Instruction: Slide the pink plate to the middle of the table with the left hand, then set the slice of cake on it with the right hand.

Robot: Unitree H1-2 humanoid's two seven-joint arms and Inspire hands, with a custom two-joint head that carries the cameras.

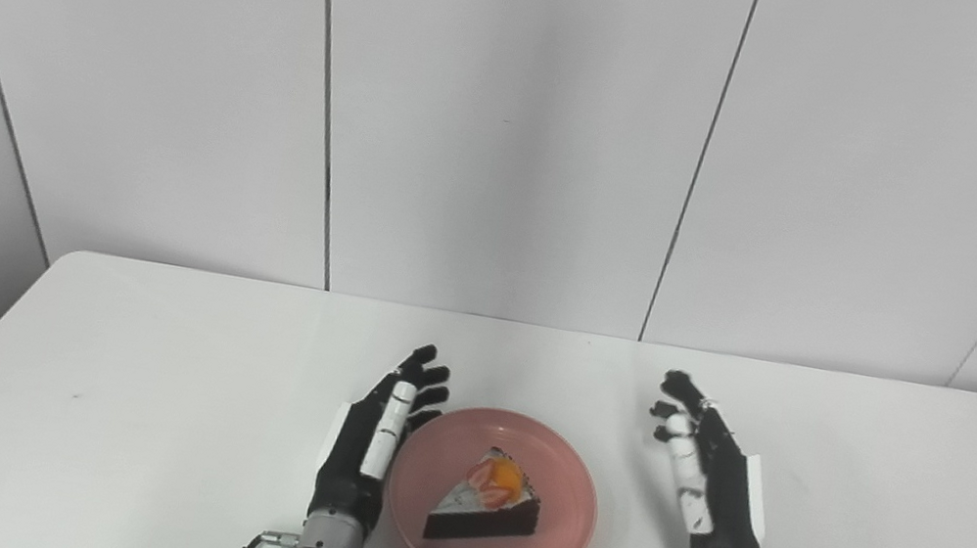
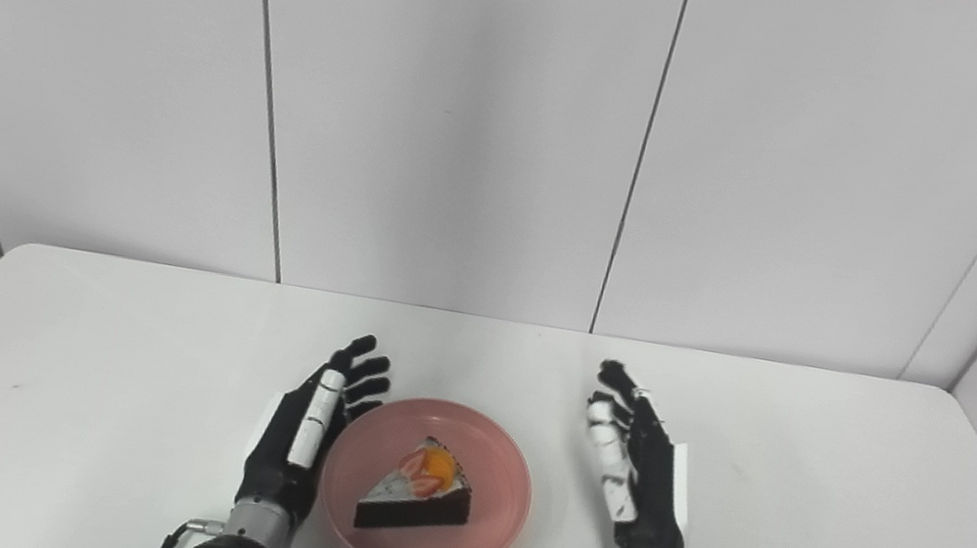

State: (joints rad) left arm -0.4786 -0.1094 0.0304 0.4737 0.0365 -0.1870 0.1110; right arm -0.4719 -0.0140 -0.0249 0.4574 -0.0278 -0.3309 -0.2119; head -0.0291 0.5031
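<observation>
You had the pink plate (image 1: pixel 492 498) sitting near the front edge of the white table (image 1: pixel 131 393), about midway between the left and right edges, and well short of the back edge. The slice of cake (image 1: pixel 486 500) lay on it, a dark chocolate wedge with white icing, strawberry slices and an orange piece of fruit on top. Its narrow tip pointed toward the left side of the plate and its wide end faced the right side. It rested flat inside the rim.

Your left hand (image 1: pixel 373 441) stood on edge just beside the plate's left rim, fingers straight and spread, thumb side up, holding nothing. From these views I could not tell whether the fingers actually touched the rim or only came up against it; they looked right at it. The fingertips pointed toward the back edge of the table.

Your right hand (image 1: pixel 705 479) was also empty, fingers extended and apart, palm turned in toward the plate. It stood clear of the plate's right rim, with bare tabletop showing between the two. Its fingertips reached a little farther toward the back edge than the left hand's did.

Both forearms came in over the front edge, one on each side of the plate. The back corners of the table met pale wall panels (image 1: pixel 514 120).
</observation>
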